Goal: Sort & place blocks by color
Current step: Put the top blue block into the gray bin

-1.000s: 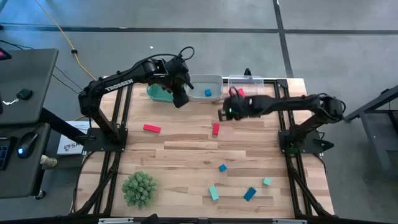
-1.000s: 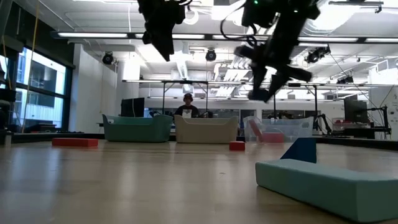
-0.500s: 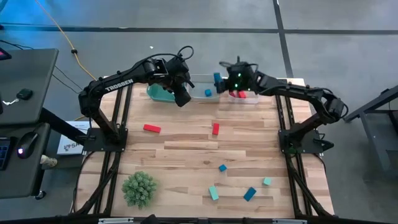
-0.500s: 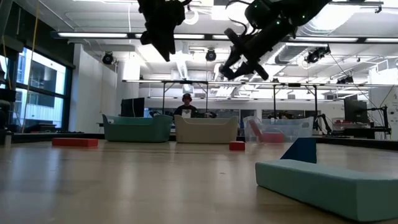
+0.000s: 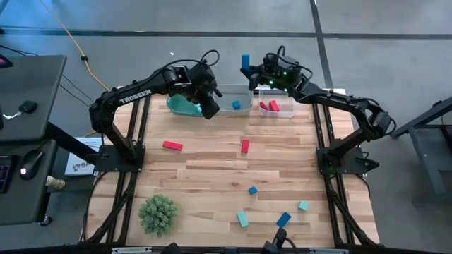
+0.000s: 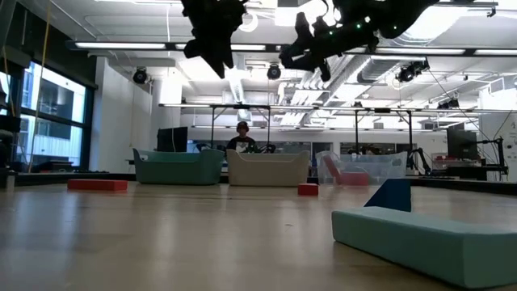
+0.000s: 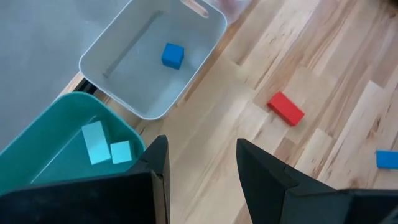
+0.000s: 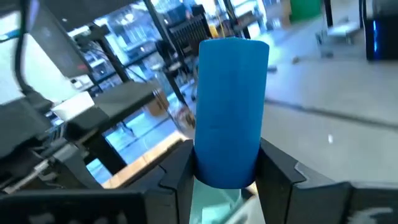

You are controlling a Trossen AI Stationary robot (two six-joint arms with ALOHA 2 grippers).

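Observation:
My right gripper [image 5: 248, 69] is shut on a blue bar [image 5: 246, 61], held high; in the high view it shows just past the far rim of the white bin [image 5: 227, 90]. The white bin holds one blue cube [image 5: 236, 105]. My left gripper [image 5: 209, 110] is open and empty, up in the air between the teal bin [image 5: 178, 106] and the white bin. The teal bin holds two teal blocks [image 7: 93, 142]. The clear bin [image 5: 282, 113] holds two red blocks [image 5: 268, 106]. Loose red, blue and teal blocks lie flat on the table. My right gripper pinches the blue bar by one end [image 8: 227, 168] between its two fingers [image 8: 277, 163]. The rest of the bar [image 8: 231, 93] sticks up from the fingertips, crosswise to the fingers. The bar is lifted clear, high above the bins.
Two red blocks [image 5: 172, 146] [image 5: 245, 146] lie mid-table. A blue cube [image 5: 253, 190], a teal bar [image 5: 242, 219], a blue bar [image 5: 283, 220] and a teal cube [image 5: 303, 206] lie near the front. A green spiky ball [image 5: 158, 214] sits front left. A person [image 6: 242, 139] sits behind the bins.
My right gripper has carried the blue bar from above the mid-table red block toward the table's far edge and up. It has tipped from pointing down to pointing outward past the bins. The bar stays in its fingers.

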